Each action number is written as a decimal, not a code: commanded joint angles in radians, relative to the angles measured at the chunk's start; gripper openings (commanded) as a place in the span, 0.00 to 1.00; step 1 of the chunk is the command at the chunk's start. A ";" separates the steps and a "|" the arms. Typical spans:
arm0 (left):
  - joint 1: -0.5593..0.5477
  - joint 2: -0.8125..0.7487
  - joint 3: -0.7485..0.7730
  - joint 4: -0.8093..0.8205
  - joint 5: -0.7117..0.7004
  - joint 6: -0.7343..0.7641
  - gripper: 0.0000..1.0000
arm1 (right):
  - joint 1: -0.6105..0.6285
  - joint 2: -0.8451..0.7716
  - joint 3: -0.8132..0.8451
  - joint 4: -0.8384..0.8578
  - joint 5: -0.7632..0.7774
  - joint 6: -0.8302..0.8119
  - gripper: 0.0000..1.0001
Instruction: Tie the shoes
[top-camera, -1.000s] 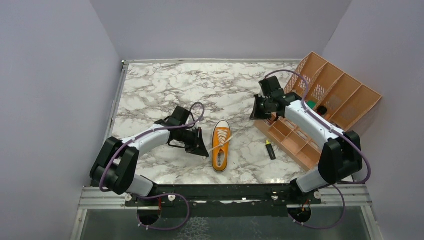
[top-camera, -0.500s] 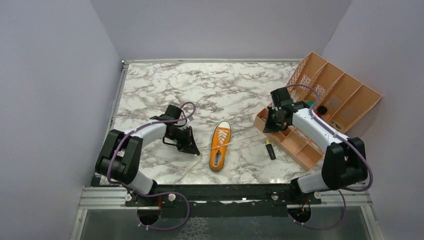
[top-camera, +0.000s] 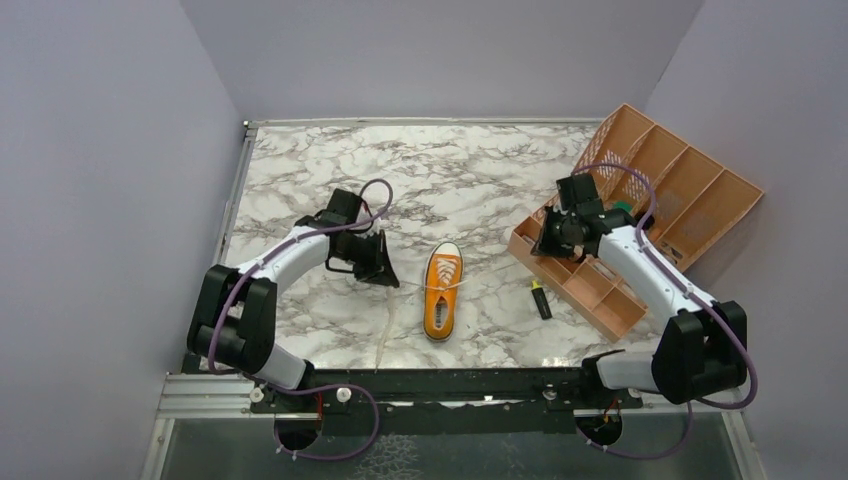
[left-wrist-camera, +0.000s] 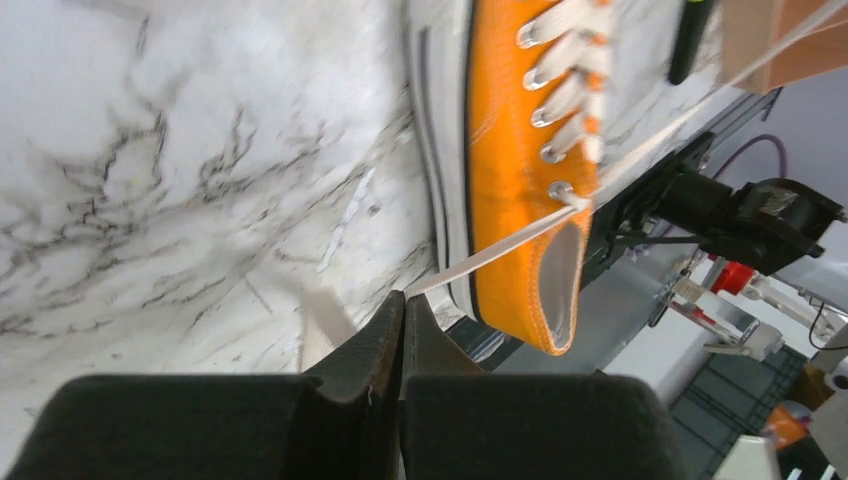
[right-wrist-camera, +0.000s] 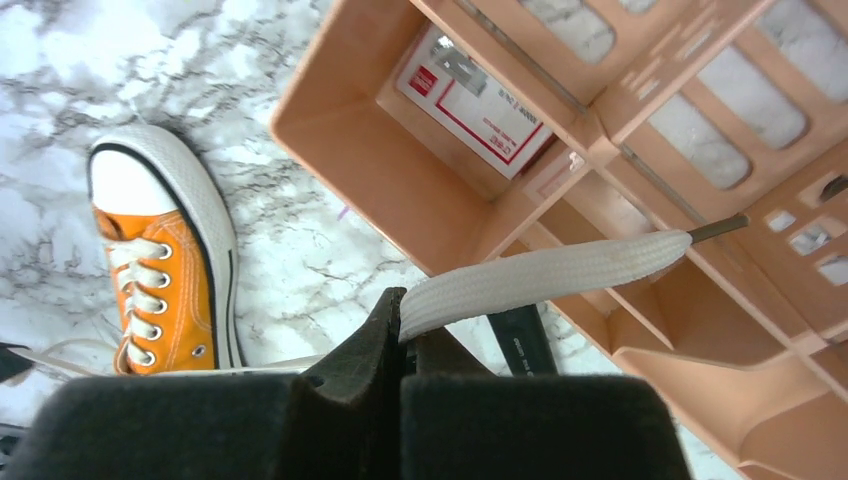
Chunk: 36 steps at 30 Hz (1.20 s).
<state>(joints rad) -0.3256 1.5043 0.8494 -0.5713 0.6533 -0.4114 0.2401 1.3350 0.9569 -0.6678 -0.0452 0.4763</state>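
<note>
The orange sneaker (top-camera: 441, 292) with white toe cap lies mid-table, toe pointing away from the arm bases. It also shows in the left wrist view (left-wrist-camera: 520, 150) and the right wrist view (right-wrist-camera: 165, 290). My left gripper (top-camera: 385, 277) is just left of the shoe, shut on one white lace (left-wrist-camera: 500, 250) that runs taut from the top eyelet to its tips (left-wrist-camera: 405, 297). My right gripper (top-camera: 546, 246) is to the right, over the tray's edge, shut on the other lace (right-wrist-camera: 550, 275); its tips (right-wrist-camera: 400, 315) pinch the flat lace end.
A peach compartment tray (top-camera: 690, 195) lies tilted at the right, under and behind my right gripper; it fills the right part of the right wrist view (right-wrist-camera: 480, 170). A black and yellow marker (top-camera: 541, 298) lies between shoe and tray. A loose lace tail (top-camera: 383, 335) trails toward the front edge.
The two grippers have moved apart, the left one to the left and back, the right one to the right, drawing both laces out sideways. The shoe has shifted slightly.
</note>
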 joint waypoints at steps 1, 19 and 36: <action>0.013 -0.070 0.132 -0.022 -0.041 0.082 0.00 | -0.027 -0.047 0.066 0.047 0.040 -0.084 0.01; -0.206 -0.032 0.187 0.373 -0.010 -0.034 0.00 | -0.030 0.091 0.195 0.093 -0.735 -0.143 0.01; -0.289 -0.199 -0.147 0.860 -0.126 0.010 0.00 | 0.248 0.689 0.561 0.349 -0.944 0.302 0.01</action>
<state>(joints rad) -0.6106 1.3598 0.7551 0.1951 0.5629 -0.4206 0.3809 1.8931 1.4010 -0.3511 -0.9409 0.6945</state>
